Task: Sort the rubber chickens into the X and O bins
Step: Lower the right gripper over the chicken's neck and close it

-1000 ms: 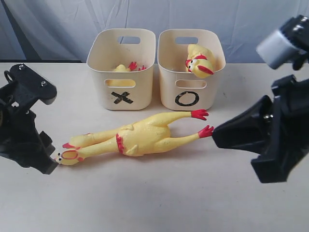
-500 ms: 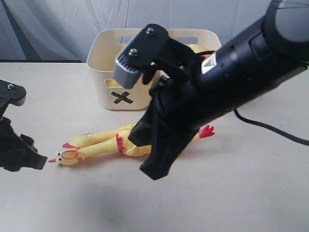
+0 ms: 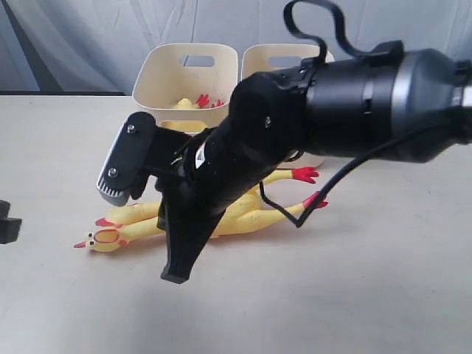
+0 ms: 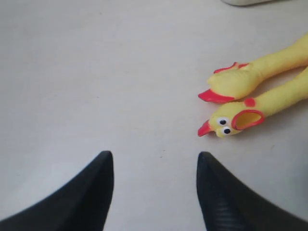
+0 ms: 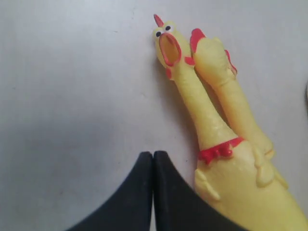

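Two long yellow rubber chickens (image 3: 110, 238) lie side by side on the table in front of the bins, heads to the left, red feet (image 3: 304, 175) to the right. Both heads (image 4: 236, 120) show beyond my left gripper (image 4: 154, 155), which is open, empty and short of them. My right gripper (image 5: 153, 155) is shut and empty, its tip (image 3: 177, 276) well above the table beside one chicken's body (image 5: 240, 187), near the red neck ring. Two cream bins stand behind: left bin (image 3: 158, 70), right bin (image 3: 258, 59). My right arm hides their marks.
A yellow chicken piece with red feet (image 3: 198, 102) lies in the left bin. The right arm (image 3: 346, 103) and its cable span the middle of the scene. Only a sliver of the left gripper (image 3: 6, 225) shows at the left edge. A grey curtain hangs behind.
My right arm has swung from the right edge across the middle and lower, still well above the table, covering the bins' marks. The left gripper has drawn back toward the left edge.
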`<state>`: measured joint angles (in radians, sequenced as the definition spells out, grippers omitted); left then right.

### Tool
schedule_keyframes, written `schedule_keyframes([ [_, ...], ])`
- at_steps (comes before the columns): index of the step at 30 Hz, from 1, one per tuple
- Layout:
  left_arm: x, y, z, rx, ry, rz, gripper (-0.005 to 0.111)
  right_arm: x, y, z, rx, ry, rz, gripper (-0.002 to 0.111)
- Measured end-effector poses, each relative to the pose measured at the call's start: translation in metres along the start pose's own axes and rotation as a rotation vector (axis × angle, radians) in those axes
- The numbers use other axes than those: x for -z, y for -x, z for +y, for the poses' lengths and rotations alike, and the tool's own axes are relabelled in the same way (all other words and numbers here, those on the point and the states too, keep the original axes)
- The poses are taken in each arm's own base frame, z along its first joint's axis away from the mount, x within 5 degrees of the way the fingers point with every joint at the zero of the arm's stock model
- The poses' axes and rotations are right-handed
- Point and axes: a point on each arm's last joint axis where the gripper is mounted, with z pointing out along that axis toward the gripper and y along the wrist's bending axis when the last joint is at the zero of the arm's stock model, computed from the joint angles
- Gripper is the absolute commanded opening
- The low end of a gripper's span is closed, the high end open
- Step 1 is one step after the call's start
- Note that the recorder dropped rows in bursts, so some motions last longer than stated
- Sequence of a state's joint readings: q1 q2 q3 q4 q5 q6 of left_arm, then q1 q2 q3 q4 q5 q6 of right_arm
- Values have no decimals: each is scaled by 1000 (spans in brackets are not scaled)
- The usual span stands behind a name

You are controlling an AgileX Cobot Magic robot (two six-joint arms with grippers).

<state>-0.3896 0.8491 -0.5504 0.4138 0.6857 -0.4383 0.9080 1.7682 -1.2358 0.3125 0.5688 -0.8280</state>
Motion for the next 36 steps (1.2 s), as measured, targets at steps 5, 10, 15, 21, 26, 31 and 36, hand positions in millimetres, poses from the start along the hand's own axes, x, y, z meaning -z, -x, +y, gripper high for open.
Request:
schedule_keyframes([
  [5, 42, -13, 20, 37, 72, -67, 50, -26, -3, -1, 48, -22, 6, 1],
  [10, 73, -27, 31, 89, 69, -206, 50, -43, 8, 14, 171, -49, -35, 1],
  [15, 86, -38, 37, 92, 79, -240, 50, -58, 15, 20, 279, -119, -75, 1],
  [21, 88, -41, 39, 70, 91, -241, 50, -72, 14, 15, 345, -178, -97, 0],
  [26, 89, -42, 39, 64, 95, -240, 50, -81, 14, 14, 358, -207, -118, 0],
  [31, 89, -42, 40, 59, 105, -239, 50, -92, 15, 11, 360, -213, -122, 1],
  [36, 89, -42, 41, 54, 115, -240, 50, -97, 22, 8, 360, -200, -112, 1],
])
